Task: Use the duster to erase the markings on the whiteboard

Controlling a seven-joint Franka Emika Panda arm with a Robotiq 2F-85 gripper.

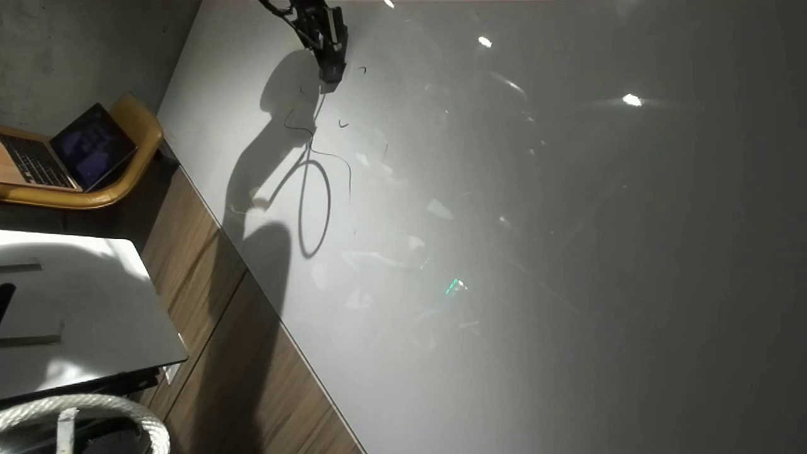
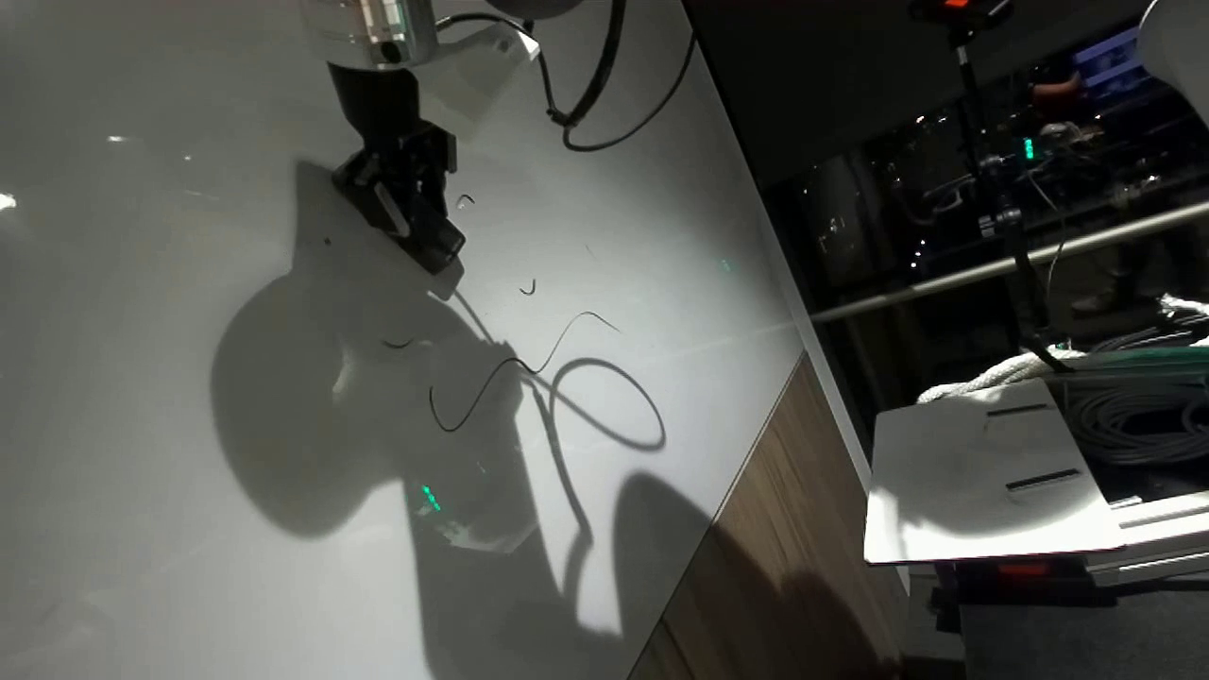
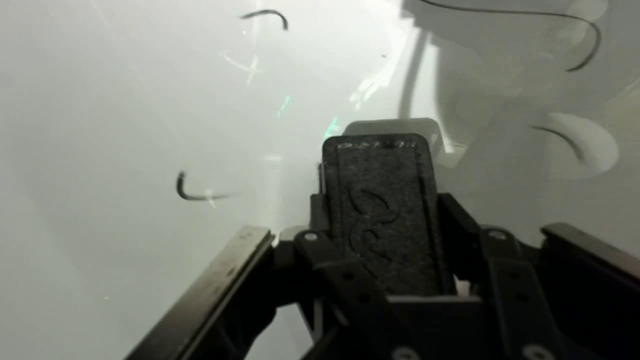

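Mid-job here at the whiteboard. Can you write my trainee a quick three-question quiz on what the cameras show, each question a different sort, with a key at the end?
1. Open question: at the whiteboard, what is the tool holding?
2. True or false: the whiteboard has no drawn lines on it.
3. Fill in the blank: in an exterior view, an open ____ sits on the tan chair.

Key
1. The duster, a dark oblong block.
2. False; it bears a long wavy line and short curved strokes.
3. Laptop.
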